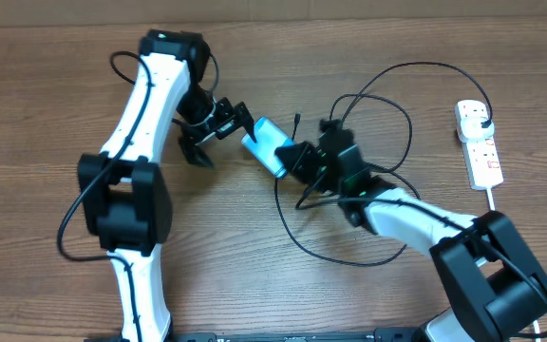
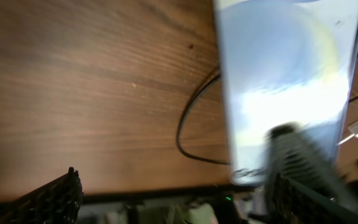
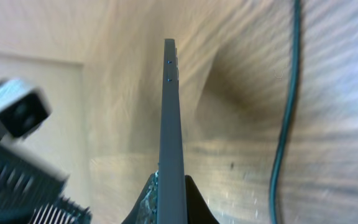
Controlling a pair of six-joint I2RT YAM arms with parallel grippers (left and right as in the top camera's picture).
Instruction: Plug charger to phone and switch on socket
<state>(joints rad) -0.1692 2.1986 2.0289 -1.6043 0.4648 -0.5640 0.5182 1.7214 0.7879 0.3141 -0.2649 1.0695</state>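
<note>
1. Overhead.
   - The phone [image 1: 269, 142] is held tilted near the middle of the table [image 1: 65, 57]. It is clamped at its lower end by the right gripper [image 1: 297, 157].
   - The left gripper [image 1: 224, 128] is set just beside the phone's other end, jaws apart.
   - The charger cable [image 1: 402, 85] is looped around the right arm. Its connector tip [image 1: 295, 121] is seen just beside the phone, not inserted.
   - The power strip [image 1: 480, 142] is laid well apart at the right, with a white plug [image 1: 483, 116] apparently seated in it.
   - Step judged: the phone is being presented to the left gripper for a handover. Switching is not yet reached.

2. Left wrist.
   - The phone [image 2: 284, 81] is shown screen-on but blurred, so no text can be read.
   - The left gripper [image 2: 173, 186] is spread, with nothing seen between its fingers [image 2: 48, 199].
   - A curve of charger cable [image 2: 188, 124] is noted on the table beside the phone.

3. Right wrist.
   - The phone [image 3: 171, 124] is seen edge-on, pinched by the right gripper [image 3: 169, 205].
   - The charger cable [image 3: 288, 112] is run along the right.
   - Next move judged: the phone's free end is to be grasped by the left gripper; the phone's port is not seen.
   - No brand or label is found.
</note>
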